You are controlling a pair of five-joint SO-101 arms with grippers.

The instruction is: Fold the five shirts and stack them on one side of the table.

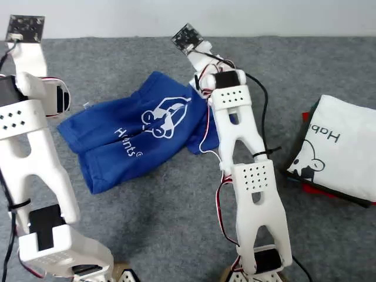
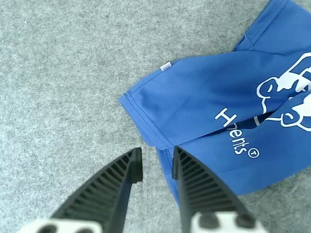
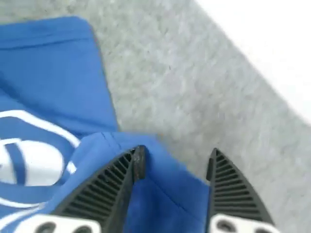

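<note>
Left gripper [image 2: 158, 162], slightly apart, at hem of blue shirt [image 1: 138, 138]; right gripper [image 3: 177, 160], wide apart, over its opposite edge.

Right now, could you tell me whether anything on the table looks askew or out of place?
Yes. The blue shirt lies slanted and loosely bunched in the middle of the table, apart from the folded stack at one side, where red edges poke out beneath the white shirt.
</note>
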